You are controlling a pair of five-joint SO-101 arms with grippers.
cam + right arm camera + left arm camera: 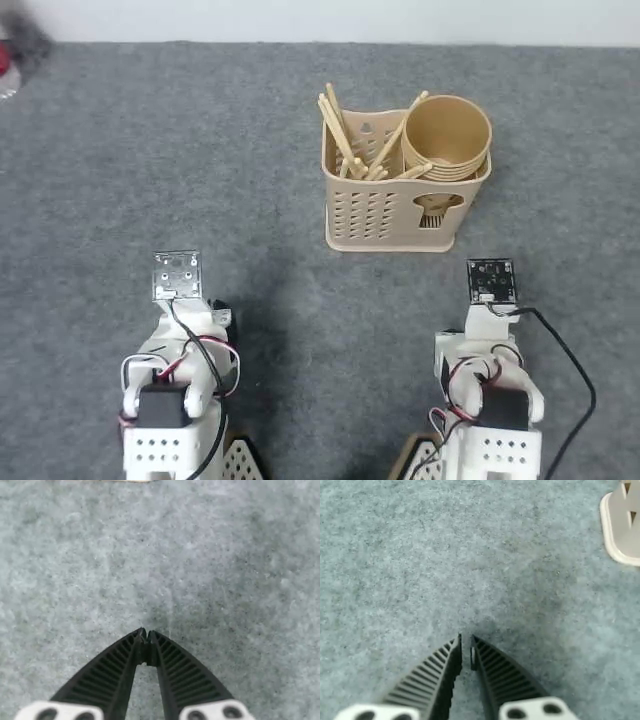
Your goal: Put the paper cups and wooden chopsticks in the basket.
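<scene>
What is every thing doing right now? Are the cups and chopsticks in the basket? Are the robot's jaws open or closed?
paper cups: stacked, upright, in one compartment of the basket.
wooden chopsticks: standing tilted in the other compartment.
basket: upright on the grey mat, holding both.
left gripper: jaws shut, empty, above the mat.
right gripper: jaws shut, empty, above the mat.

- Basket (pixel 385 215): beige plastic, smooth, matt, perforated.
- Paper cups (pixel 447 135): tan paper, matt.
- Chopsticks (pixel 338 125): pale bare wood.
- Table cover (pixel 150 150): grey cloth, rough, fuzzy.
- Left gripper (pixel 465 647), right gripper (pixel 145 636): black ribbed plastic, matt.
</scene>
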